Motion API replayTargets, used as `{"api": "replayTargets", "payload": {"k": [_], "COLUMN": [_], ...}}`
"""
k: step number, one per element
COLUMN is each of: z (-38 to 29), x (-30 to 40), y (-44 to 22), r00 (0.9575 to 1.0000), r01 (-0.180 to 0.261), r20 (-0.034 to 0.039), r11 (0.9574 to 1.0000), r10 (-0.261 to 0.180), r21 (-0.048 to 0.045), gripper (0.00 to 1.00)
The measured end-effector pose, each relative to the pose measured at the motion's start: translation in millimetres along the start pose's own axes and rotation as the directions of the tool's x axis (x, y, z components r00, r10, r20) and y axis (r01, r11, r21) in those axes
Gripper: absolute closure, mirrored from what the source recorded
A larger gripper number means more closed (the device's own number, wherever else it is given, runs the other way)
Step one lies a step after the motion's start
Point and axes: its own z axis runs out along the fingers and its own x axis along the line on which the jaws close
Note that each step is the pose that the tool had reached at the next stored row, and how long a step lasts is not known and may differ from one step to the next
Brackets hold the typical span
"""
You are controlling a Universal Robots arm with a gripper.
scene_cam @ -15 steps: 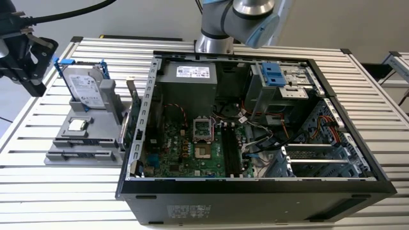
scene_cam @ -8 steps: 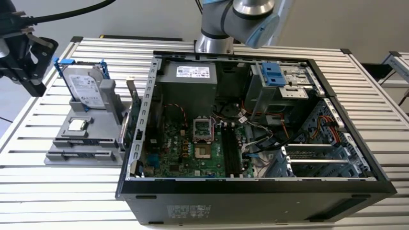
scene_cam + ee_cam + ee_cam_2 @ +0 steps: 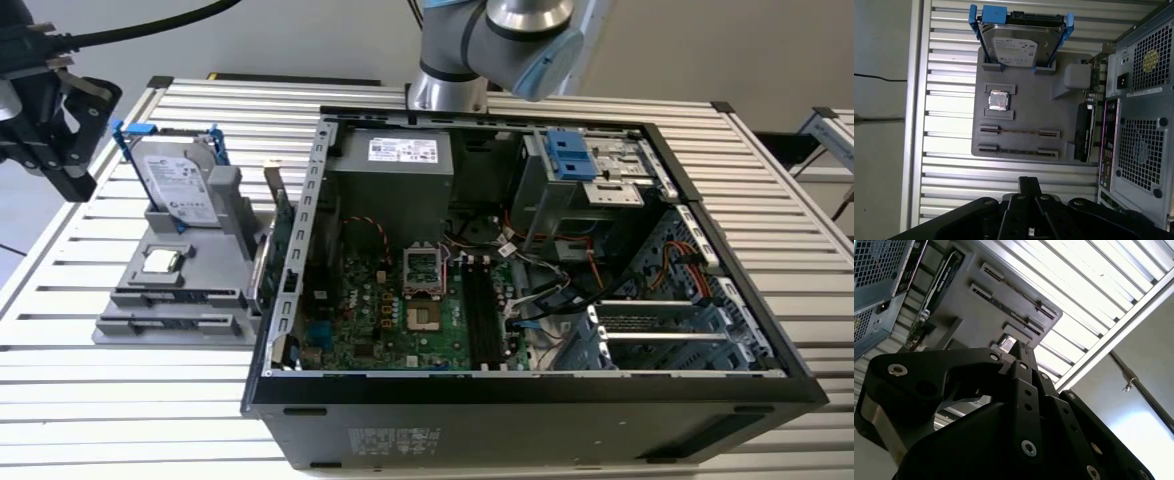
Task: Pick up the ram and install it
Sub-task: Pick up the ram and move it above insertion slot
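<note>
Exterior view: tool noted at the exterior view's left, beside gray holder.
Second wrist view: fingers seen together, nothing held.
First wrist view: ram stood edge-up in holder slot, untouched.
Approach step judged; opening and square alignment called for.

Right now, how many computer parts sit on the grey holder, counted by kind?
hard drive: 1
processor chip: 1
ram: 2
black card: 1
Total: 5

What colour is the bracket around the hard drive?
Blue bracket, clearest in the first wrist view.
</note>
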Motion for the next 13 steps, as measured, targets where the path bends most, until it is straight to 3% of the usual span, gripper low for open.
{"api": "replayTargets", "payload": {"k": [13], "z": [0.1], "x": [0.0], "y": [0.0], "r00": [0.9999], "r01": [0.017], "r20": [-0.0008], "r11": [0.9999], "r10": [-0.017], "r21": [-0.0003], "gripper": [1.00]}}
